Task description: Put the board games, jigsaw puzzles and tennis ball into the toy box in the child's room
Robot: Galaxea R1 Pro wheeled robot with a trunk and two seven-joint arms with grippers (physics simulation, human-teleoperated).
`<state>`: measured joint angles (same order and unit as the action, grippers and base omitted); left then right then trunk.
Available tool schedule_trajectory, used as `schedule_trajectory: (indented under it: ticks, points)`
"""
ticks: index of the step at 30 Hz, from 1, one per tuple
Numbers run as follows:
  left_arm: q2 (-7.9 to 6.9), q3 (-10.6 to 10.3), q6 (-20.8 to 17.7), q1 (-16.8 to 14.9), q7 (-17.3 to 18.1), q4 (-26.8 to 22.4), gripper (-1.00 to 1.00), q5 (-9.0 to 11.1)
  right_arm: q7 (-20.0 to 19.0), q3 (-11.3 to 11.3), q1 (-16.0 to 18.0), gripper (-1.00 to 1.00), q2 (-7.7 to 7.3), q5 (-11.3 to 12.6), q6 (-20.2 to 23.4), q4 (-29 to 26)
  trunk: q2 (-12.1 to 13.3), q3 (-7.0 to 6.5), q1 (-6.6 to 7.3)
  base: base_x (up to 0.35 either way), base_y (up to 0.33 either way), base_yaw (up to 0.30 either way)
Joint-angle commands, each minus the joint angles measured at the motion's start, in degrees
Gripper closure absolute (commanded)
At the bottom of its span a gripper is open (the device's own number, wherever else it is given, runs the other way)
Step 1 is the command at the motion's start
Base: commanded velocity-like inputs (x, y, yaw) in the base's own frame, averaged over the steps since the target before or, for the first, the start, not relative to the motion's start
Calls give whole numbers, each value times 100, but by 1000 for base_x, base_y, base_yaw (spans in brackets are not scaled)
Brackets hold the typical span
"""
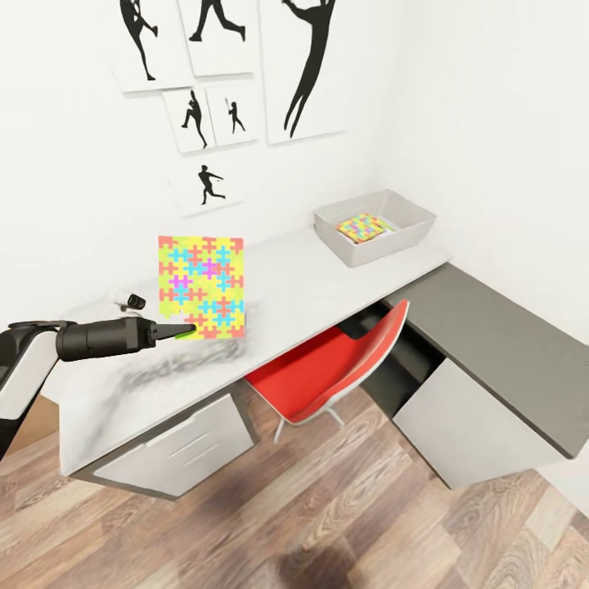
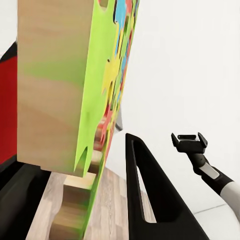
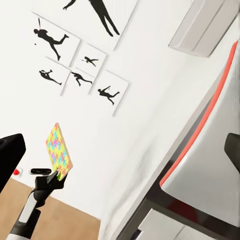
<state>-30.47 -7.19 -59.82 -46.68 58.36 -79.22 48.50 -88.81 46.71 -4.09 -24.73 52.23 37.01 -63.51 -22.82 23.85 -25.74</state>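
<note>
My left gripper (image 1: 186,330) is shut on the lower edge of a jigsaw puzzle (image 1: 202,286), holding the board upright just above the table (image 1: 311,282). In the left wrist view the puzzle (image 2: 95,90) stands edge-on between the black fingers (image 2: 150,200). The grey toy box (image 1: 409,214) sits farther right on the table, against the wall, with a second jigsaw puzzle (image 1: 364,227) lying flat inside it. My right gripper (image 2: 189,141) hangs open and empty, low and away from the puzzle. From the right wrist view I see the held puzzle (image 3: 59,152) in the distance.
A red chair (image 1: 327,368) is pushed under the desk between the white drawers (image 1: 184,446) and the dark grey corner section (image 1: 491,343). A small dark object (image 1: 131,303) lies on the table behind the left gripper. Wood floor spreads in front.
</note>
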Motion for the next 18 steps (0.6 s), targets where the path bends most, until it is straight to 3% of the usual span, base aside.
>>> schedule_trajectory:
  ticks: [1,7,18]
  points:
    - [-3,-10,-18,-8,17,3,100,2,-4,-4,-5,-100,0,24,57,-4,-10,-1,-4,0,-225,-71]
    - [-3,-11,-18,-8,17,3,100,2,-4,-4,-5,-100,-4,24,-52,6,-10,-56,-4,38,-213,-90]
    - [-3,-3,-18,-8,17,3,100,2,-4,-4,-5,-100,-32,25,-114,43,-10,-156,-4,124,-79,-141]
